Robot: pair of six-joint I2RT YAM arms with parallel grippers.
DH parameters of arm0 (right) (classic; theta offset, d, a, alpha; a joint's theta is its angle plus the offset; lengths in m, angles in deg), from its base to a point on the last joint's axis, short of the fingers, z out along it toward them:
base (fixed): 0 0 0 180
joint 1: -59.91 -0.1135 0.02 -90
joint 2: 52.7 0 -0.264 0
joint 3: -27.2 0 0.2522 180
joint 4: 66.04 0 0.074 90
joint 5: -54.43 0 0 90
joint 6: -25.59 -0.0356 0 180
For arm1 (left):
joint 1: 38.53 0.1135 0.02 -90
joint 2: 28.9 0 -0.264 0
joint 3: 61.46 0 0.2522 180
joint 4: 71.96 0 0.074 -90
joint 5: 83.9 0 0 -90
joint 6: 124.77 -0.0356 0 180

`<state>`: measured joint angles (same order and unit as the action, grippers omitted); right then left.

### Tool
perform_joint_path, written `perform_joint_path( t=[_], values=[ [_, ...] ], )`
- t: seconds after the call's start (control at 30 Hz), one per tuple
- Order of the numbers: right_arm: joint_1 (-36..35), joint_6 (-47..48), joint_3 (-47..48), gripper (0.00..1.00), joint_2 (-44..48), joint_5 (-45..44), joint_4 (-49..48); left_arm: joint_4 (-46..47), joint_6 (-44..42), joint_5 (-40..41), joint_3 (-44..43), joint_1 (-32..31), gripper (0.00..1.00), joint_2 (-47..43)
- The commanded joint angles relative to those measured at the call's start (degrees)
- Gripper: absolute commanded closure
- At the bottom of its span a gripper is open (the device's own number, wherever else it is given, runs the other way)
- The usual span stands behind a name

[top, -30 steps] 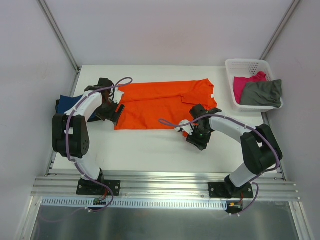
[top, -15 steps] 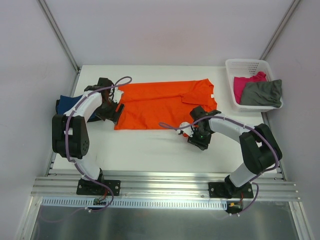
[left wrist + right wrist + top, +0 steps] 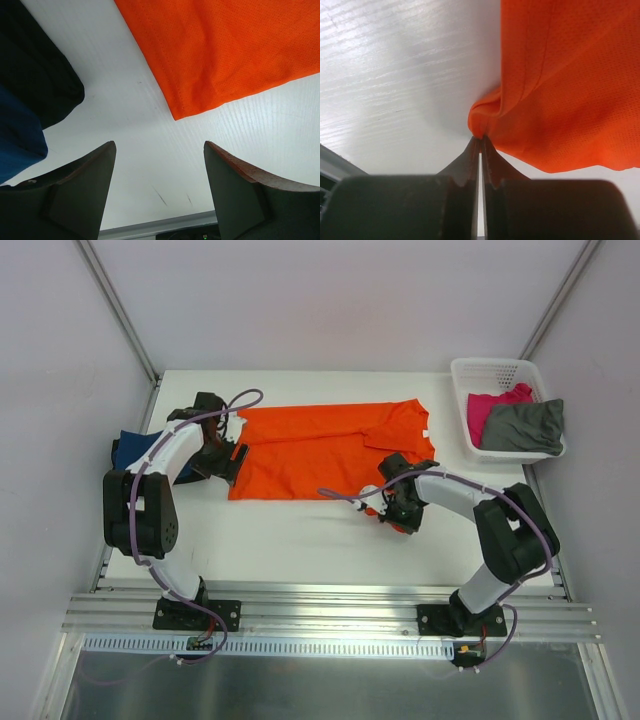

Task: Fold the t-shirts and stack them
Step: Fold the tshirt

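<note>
A bright orange t-shirt (image 3: pixel 320 445) lies spread across the middle of the table. My right gripper (image 3: pixel 481 138) is shut on a pinched fold of its near right edge (image 3: pixel 555 90); in the top view that gripper (image 3: pixel 396 512) sits at the shirt's near right corner. My left gripper (image 3: pixel 160 150) stands open over bare table just off the shirt's near left corner (image 3: pixel 177 116); from above it (image 3: pixel 228 462) is at the shirt's left edge. A navy blue t-shirt (image 3: pixel 133 447) lies at the far left, under the left arm. Magenta pink (image 3: pixel 495 405) and grey-olive (image 3: pixel 525 427) t-shirts lie in the basket.
The white lattice basket (image 3: pixel 478 372) stands at the back right corner of the table. Metal frame posts rise at both back corners. A rail (image 3: pixel 330 625) runs along the near edge by the arm bases.
My right gripper has closed onto the orange shirt's near right edge and shifted slightly toward it. The left arm has stayed put.
</note>
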<state>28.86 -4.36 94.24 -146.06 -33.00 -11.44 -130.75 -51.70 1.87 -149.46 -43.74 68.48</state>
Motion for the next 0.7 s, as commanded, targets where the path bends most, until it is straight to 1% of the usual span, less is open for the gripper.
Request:
perform_joint_path(
  t=[0.0,0.13,0.17,0.4,0.6,0.63,0.67],
  values=[
    [-0.07,0.24,1.47,0.99,-1.91,0.77,0.64,-1.46,0.23,-0.08,-0.83,-0.06,0.28,-2.98],
    [0.02,0.15,5.78,0.99,-1.04,-0.02,3.19,-1.28,-1.70,0.54,1.90,0.38,0.28,-4.74],
    [0.02,0.07,8.05,0.99,-0.77,-0.02,3.80,-1.28,-1.62,0.36,2.77,0.73,0.28,-4.92],
    [0.02,-0.29,15.44,0.99,0.99,0.16,7.93,-1.54,1.28,-2.01,3.75,2.75,0.27,-2.91],
    [0.02,-1.08,15.90,0.99,1.08,0.42,8.73,-1.98,3.92,-6.40,2.87,4.33,0.27,1.84],
    [0.02,-1.16,15.46,0.99,1.08,0.33,8.73,-2.16,4.09,-8.49,2.70,4.33,0.28,2.54],
    [-0.06,-1.25,15.28,0.99,0.99,0.42,8.64,-3.21,4.18,-9.65,2.26,4.42,0.31,4.11]
  ],
)
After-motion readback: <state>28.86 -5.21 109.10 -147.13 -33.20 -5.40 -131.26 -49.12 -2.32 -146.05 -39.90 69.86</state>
